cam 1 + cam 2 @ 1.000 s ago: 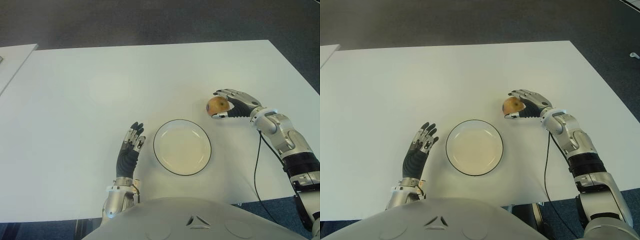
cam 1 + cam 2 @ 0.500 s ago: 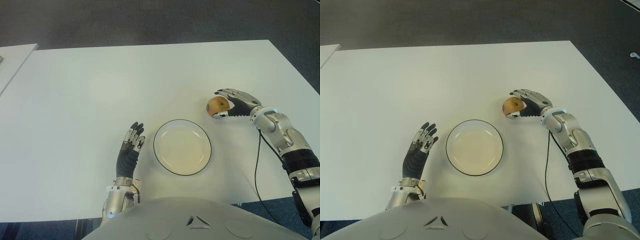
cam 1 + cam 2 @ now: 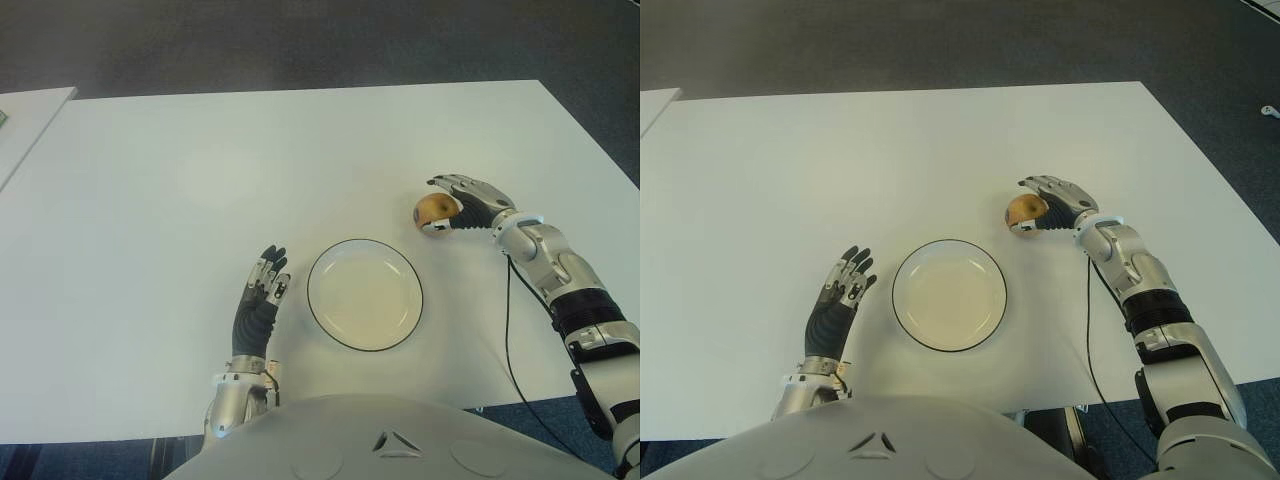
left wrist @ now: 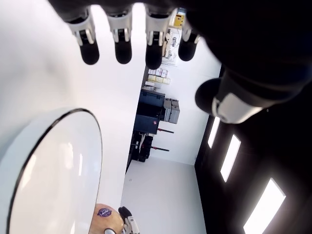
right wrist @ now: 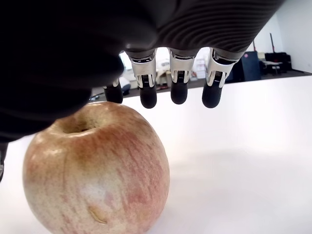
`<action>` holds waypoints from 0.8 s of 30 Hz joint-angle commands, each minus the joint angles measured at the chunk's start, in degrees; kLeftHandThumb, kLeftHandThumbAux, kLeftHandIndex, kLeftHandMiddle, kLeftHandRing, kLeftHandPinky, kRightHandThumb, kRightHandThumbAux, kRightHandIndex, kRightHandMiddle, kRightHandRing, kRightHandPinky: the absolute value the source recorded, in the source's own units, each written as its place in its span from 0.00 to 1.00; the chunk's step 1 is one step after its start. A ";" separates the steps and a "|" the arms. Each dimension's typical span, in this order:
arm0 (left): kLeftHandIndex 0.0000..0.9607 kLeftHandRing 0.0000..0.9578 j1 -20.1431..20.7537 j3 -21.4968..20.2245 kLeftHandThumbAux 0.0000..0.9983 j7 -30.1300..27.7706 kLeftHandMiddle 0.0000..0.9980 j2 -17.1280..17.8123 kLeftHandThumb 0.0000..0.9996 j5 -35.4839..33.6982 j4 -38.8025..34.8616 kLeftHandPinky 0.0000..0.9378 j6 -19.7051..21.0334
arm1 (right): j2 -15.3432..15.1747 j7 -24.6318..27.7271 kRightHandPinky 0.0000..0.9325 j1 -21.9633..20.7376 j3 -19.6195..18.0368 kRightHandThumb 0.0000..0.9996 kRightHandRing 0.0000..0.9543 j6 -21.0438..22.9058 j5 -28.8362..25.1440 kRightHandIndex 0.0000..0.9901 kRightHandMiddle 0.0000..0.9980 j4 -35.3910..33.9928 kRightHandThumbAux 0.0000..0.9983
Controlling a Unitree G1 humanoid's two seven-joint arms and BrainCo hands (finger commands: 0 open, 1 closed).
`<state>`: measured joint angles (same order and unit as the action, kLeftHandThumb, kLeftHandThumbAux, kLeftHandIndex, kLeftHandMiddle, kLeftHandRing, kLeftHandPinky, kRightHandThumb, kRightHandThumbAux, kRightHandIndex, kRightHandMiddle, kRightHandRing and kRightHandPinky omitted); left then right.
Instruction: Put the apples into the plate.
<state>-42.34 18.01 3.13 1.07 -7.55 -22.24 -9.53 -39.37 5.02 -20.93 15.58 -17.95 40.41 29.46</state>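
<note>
The right robot hand cups over an apple on the white worktop, fingers extended above it and not yet closed, apparently readying a grasp. The apple sits just beyond the empty plate. The left robot hand, fingers spread, shows beside the plate's left.

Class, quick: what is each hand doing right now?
Left hand: open, holding nothing, left of the plate.
Right hand: open, fingers arched over the apple, not gripping it.
</note>
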 commanded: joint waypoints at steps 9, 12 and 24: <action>0.09 0.09 -1.73 1.60 0.52 -0.09 0.10 -1.22 0.24 0.41 -0.15 0.12 0.08 | 1.88 -2.29 0.02 -2.57 2.63 0.19 0.00 -0.79 0.05 0.00 0.00 5.87 0.40; 0.08 0.09 -1.92 1.69 0.52 -0.07 0.10 -1.17 0.23 0.52 -0.23 0.12 0.03 | 1.94 -2.50 0.02 -2.83 3.02 0.18 0.00 -0.92 0.11 0.00 0.00 6.35 0.40; 0.09 0.10 -2.80 2.28 0.54 0.10 0.11 -1.30 0.25 0.43 -0.67 0.14 -0.16 | 4.16 -6.17 0.03 -5.56 6.32 0.17 0.00 -1.22 1.41 0.00 0.00 13.02 0.41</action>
<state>-44.48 18.86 3.13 1.30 -7.37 -22.42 -9.61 -36.00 -1.21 -26.50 20.39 -18.72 40.97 40.89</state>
